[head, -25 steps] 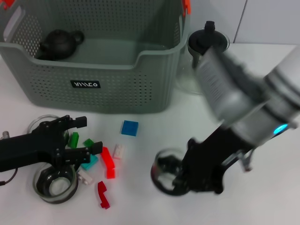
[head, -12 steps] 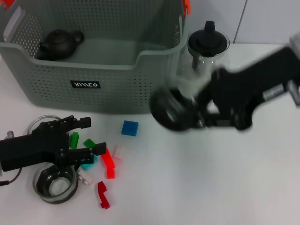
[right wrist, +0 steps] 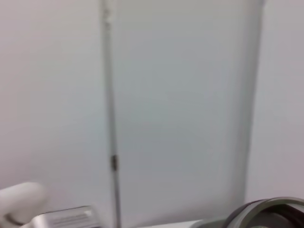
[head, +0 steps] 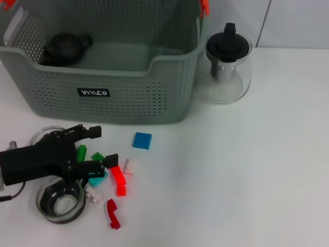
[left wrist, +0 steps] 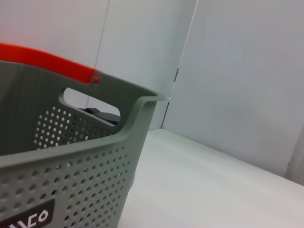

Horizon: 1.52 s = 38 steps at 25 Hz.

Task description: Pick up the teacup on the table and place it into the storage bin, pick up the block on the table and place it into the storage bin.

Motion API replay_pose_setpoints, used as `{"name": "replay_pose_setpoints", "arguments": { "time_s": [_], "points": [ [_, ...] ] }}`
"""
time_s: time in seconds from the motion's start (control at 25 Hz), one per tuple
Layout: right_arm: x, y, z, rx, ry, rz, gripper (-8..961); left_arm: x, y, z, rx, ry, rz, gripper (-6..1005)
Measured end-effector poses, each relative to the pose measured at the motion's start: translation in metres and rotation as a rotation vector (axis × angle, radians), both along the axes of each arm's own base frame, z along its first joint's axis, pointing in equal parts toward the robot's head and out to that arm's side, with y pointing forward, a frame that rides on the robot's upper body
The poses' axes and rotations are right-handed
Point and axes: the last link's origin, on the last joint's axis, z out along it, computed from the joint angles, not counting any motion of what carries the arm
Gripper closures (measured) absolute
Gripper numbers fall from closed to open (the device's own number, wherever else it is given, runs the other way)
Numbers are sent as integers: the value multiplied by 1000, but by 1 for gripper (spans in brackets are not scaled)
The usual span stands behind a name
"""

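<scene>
The grey-green storage bin (head: pixel 128 87) stands at the back left of the white table (head: pixel 231 170); its wall and orange clip fill the left wrist view (left wrist: pixel 71 156). My left gripper (head: pixel 101 148) hovers open low over several loose blocks: a green block (head: pixel 81 152), a red block (head: pixel 119 181) and a blue block (head: pixel 142 140). One glass teacup (head: pixel 60 201) sits just under that arm, another teacup (head: pixel 43 135) behind it. My right gripper is outside the head view; a dark curved rim (right wrist: pixel 270 213) shows in the right wrist view against a wall.
A dark teapot (head: pixel 64 47) lies inside the bin at its back left. A glass teapot with a black lid (head: pixel 227 62) stands right of the bin. A white block (head: pixel 130 165) and another red block (head: pixel 113 213) lie nearby.
My right arm lifted a glass teacup off the table, swung it up toward the bin's right corner, and has left the head view. The left gripper barely shifted.
</scene>
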Motion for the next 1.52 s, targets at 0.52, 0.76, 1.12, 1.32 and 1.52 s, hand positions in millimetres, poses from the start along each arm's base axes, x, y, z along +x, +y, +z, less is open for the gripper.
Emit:
{"name": "replay_pose_setpoints", "arguments": {
  "time_s": [0.52,0.76,1.12,1.32,1.52],
  "points": [
    [-27,67,-107,283,-282,-80,897,2,1,-1,-1,-9,-2,60],
    [-24,68,-155,405,-409,-17,897,1,2,0,4,-7,2,60],
    [6,71,-164,433,-467,-60,898,4,6,-4,-1,-13,0,60],
    [22,70,-166,437,-491,-78,898,6,8,-5,-2,-17,-5,60],
    [31,68,-168,432,-498,-90,898,8,10,-6,-5,-24,-9,60]
  ]
}}
